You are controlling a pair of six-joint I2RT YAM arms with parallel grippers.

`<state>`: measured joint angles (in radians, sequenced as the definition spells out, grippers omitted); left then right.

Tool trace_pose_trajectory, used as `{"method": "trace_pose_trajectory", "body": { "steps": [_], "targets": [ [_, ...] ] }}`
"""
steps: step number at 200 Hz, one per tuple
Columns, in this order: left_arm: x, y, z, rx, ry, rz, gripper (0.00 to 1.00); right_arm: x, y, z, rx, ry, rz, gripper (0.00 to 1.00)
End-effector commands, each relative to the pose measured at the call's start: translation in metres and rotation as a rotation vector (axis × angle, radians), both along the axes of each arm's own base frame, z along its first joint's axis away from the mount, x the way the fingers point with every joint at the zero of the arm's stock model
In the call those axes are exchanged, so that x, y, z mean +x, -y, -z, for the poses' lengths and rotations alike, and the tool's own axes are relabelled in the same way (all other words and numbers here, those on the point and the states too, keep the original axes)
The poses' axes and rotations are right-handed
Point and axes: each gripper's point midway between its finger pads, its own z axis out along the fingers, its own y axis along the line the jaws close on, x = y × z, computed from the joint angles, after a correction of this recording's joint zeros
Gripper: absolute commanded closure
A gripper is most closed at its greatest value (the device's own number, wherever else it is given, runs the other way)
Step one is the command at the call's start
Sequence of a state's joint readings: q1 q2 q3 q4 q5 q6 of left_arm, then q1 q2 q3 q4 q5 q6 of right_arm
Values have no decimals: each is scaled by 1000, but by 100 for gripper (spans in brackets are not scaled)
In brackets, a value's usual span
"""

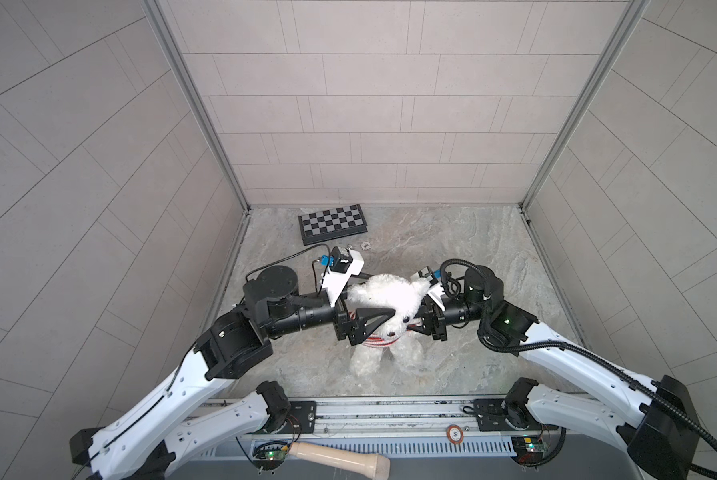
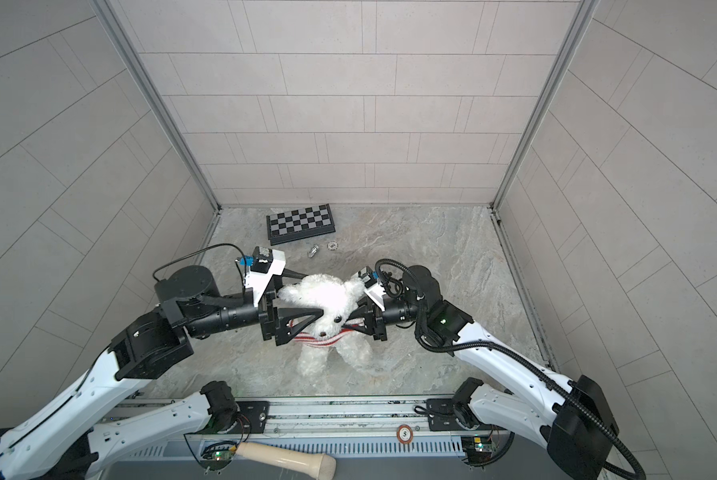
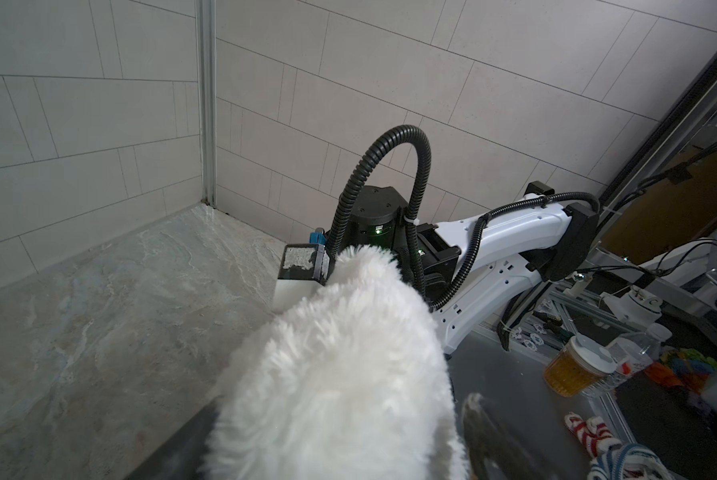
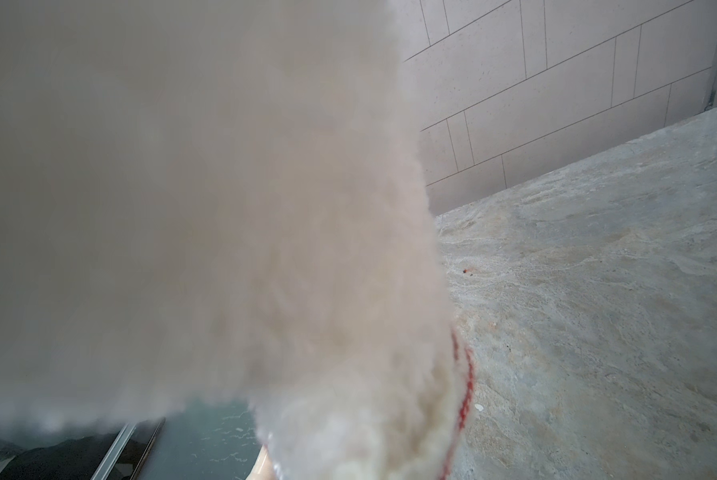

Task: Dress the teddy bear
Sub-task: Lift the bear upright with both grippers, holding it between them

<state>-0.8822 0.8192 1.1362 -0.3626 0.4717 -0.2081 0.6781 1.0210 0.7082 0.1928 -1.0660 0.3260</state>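
Your right gripper is pinching its jaws together on the edge of the striped knit sweater. Your left gripper is holding its jaws wide apart, one finger lying across the face of the teddy bear; you cannot tell whether the other finger is sitting inside the sweater's opening. You are probably pulling from both sides to stretch the knit so it can slide from the head onto the body; it is bunching just below the muzzle. The bear is hanging upright between the two grippers over the near middle of the desk, legs dangling, and it is unclear whether its feet are touching. The chessboard is lying well apart at the back. Blurred fur is filling most of the right wrist view, leaving a red stripe and some of the wall and desk, and is hiding the left fingertips in the left wrist view.
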Motion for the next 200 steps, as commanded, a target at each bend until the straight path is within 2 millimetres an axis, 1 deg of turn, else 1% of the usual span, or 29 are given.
{"method": "trace_pose_trajectory", "body": {
  "steps": [1,8,19,36,65,111,127,144,177,190,200],
  "targets": [
    [1,-1,-20,-46,44,-5,11,-4,0,-23,44,80,-28,100],
    [2,1,-17,-41,38,-3,14,-3,0,-24,45,85,-28,100],
    [3,4,-14,-42,23,6,22,-3,-1,-24,45,85,-27,100],
    [2,7,-15,-63,12,21,34,-1,-2,-22,41,82,-24,100],
    [0,2,-24,-115,23,7,63,1,-1,-17,34,76,-3,100],
    [-1,-2,-24,-128,18,-3,93,4,3,-18,27,119,41,100],
    [-3,-5,-26,-142,28,-8,100,8,6,-17,16,154,76,90],
    [-5,-7,-30,-164,36,-7,100,12,10,-15,-5,185,119,80],
    [-9,-13,-38,-196,64,-8,100,28,20,-9,-52,225,248,56],
    [-3,-16,-38,-201,60,-48,100,30,24,-13,-41,237,282,44],
    [-1,-18,-42,-230,54,-68,100,28,28,-19,-18,248,302,35]
  ]
}}
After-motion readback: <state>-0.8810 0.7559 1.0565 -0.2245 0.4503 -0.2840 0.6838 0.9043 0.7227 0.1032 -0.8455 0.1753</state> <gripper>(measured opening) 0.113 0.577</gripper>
